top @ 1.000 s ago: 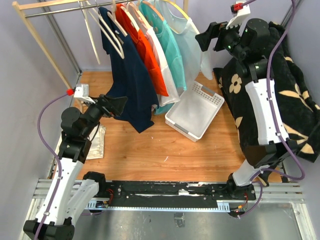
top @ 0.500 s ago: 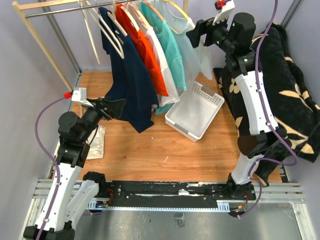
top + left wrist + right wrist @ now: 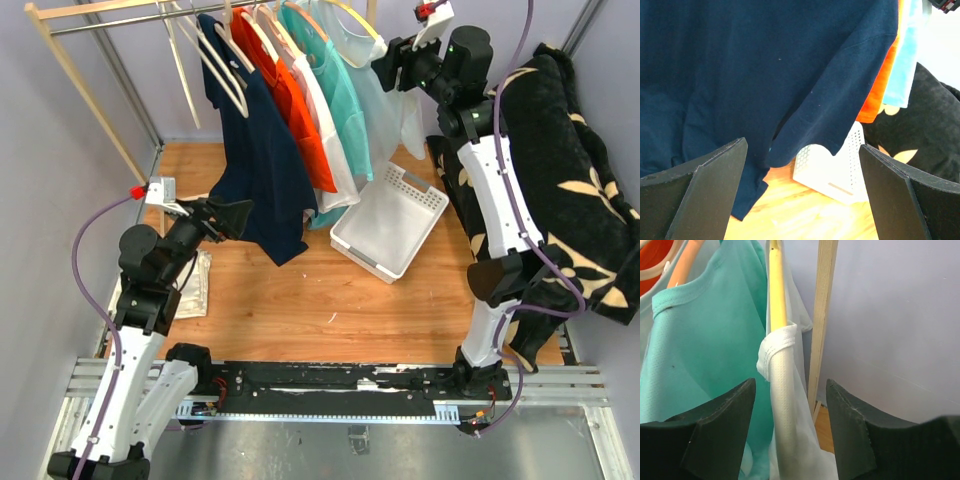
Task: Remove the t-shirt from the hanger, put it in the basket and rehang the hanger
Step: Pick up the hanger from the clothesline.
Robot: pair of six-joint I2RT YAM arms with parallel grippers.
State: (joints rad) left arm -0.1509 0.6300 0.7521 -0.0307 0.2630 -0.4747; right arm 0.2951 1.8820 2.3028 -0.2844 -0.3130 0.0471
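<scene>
At the far right end of a wooden clothes rack (image 3: 822, 315), the right gripper (image 3: 790, 390) hovers with its jaws apart on either side of the shoulder of a pale, sheer white t-shirt (image 3: 385, 115). The shirt hangs on a yellow plastic hanger (image 3: 777, 285), and neither finger is pressing the fabric. The left gripper (image 3: 802, 145) is spread wide and holds nothing, facing the hem of a navy blue cotton t-shirt (image 3: 765, 65) at the other end of the row. The pale shirt appears to be the target and has not come off. A pinch here could catch the hanger arm under the cloth, so a pull would drag the hanger along or off the rail. The near finger sits close to the neighbouring teal mesh t-shirt (image 3: 705, 340) and could catch it too.
</scene>
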